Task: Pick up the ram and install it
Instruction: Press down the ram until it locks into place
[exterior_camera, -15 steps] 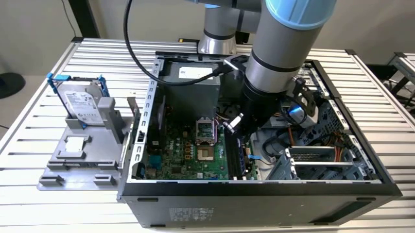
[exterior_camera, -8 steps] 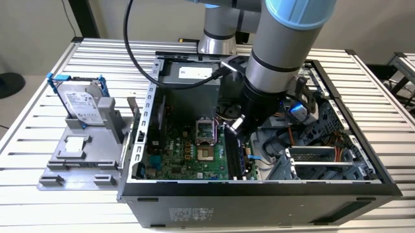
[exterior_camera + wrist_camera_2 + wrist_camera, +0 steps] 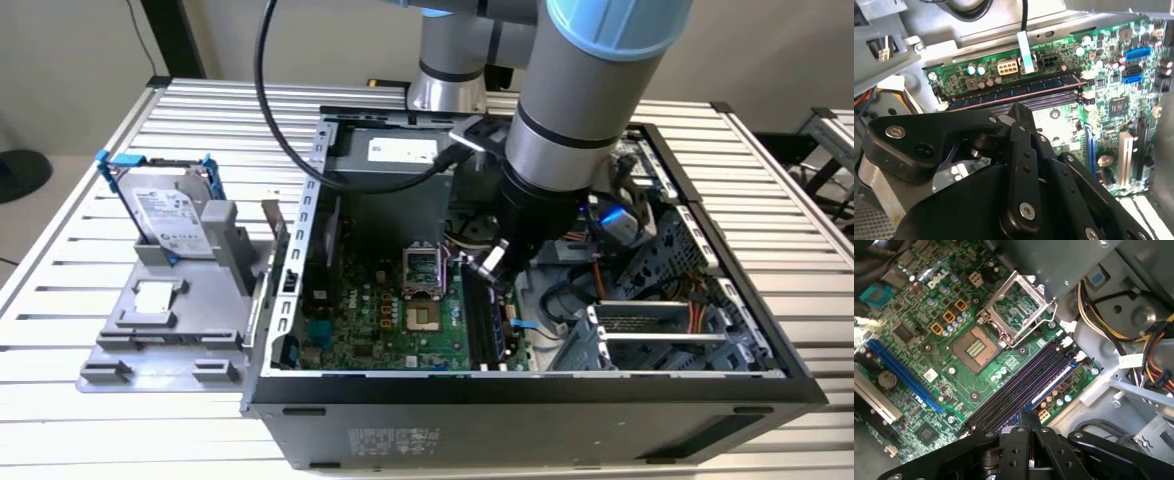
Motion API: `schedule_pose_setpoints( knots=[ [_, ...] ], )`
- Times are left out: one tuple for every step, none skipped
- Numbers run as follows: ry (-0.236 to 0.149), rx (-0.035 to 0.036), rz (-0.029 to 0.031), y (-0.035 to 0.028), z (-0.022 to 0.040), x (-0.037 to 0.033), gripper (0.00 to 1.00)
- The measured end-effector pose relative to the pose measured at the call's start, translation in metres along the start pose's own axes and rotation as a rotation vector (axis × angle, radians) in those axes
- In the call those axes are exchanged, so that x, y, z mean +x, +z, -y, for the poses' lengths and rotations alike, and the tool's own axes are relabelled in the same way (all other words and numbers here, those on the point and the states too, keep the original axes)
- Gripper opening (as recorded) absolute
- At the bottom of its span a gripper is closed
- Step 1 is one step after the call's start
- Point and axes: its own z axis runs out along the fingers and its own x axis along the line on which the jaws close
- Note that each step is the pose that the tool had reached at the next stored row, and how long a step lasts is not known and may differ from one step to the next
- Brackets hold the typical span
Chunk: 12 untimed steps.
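Claw (image 3: pixel 1030 432) fingers together (gripping nothing) above four black slots (image 3: pixel 1021 382); one ram (image 3: pixel 1019 87) seated in motherboard (image 3: pixel 919 305)

A robotics lab or test workshop is being shown. An opened black desktop computer case (image 3: pixel 534 405) is being displayed on a ribbed aluminium-slat workbench (image 3: pixel 107 420), with its green motherboard (image 3: pixel 954 340) being exposed. A grey plastic fixture stand (image 3: pixel 160 330) is carrying a silver hard drive (image 3: pixel 167 215), and plain pale walls are being seen behind.
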Motion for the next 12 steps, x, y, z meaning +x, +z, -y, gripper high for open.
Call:
schedule_pose_setpoints(
  knots=[
    [-0.016, -0.0002, -0.0002, 0.0000, 0.0000, 0.0000, 0.00],
    [-0.033, -0.0003, -0.0005, 0.0001, 0.0000, 0.0000, 0.00],
    [-0.048, -0.0004, -0.0007, 0.0001, -0.0001, 0.0000, 0.00],
    [-0.065, -0.0004, -0.0009, 0.0001, -0.0001, 0.0000, 0.00],
    [-0.080, -0.0006, -0.0010, 0.0001, -0.0001, -0.0001, 0.00],
    [-0.097, -0.0006, -0.0013, 0.0001, -0.0001, -0.0001, 0.00],
    [-0.113, -0.0007, -0.0016, 0.0001, -0.0001, -0.0001, 0.00],
    [-0.129, -0.0007, -0.0020, 0.0000, -0.0001, -0.0001, 0.00],
    [-0.145, -0.0008, -0.0022, 0.0001, -0.0002, -0.0001, 0.00],
    [-0.161, -0.0009, -0.0024, 0.0001, -0.0002, -0.0001, 0.00],
    [-0.178, -0.0010, -0.0027, 0.0001, -0.0002, -0.0002, 0.00],
    [-0.195, -0.0010, -0.0029, 0.0001, -0.0002, -0.0002, 0.00]
  ],
)
